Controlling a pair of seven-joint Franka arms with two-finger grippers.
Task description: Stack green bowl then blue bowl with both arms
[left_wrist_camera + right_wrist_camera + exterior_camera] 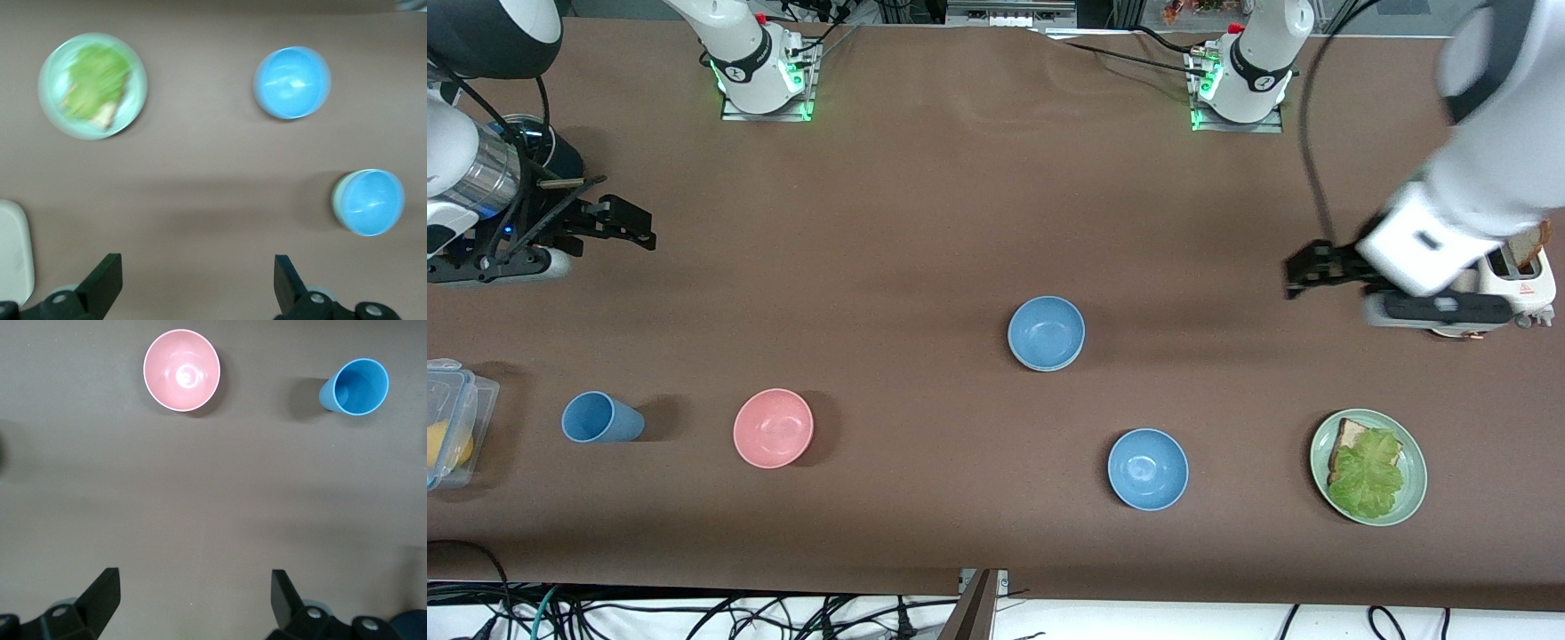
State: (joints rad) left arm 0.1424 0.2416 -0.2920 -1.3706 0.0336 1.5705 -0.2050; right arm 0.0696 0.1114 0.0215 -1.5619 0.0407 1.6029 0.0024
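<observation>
The blue bowl [1047,332] sits nested in the green bowl [340,200] mid-table — only a pale green edge shows. The left gripper [1303,269] hangs empty near the toaster [1522,276], fingers apart. The right gripper [627,224] waits over its own end of the table, fingers spread.

Brown table covering [925,222], matt, cloth-like. Blue bowl [1047,332], smooth, nested in the green bowl [339,200]; nearer the camera than this stack, a glossier blue bowl [1148,468]. Pink bowl [773,428], smooth sheen.
</observation>
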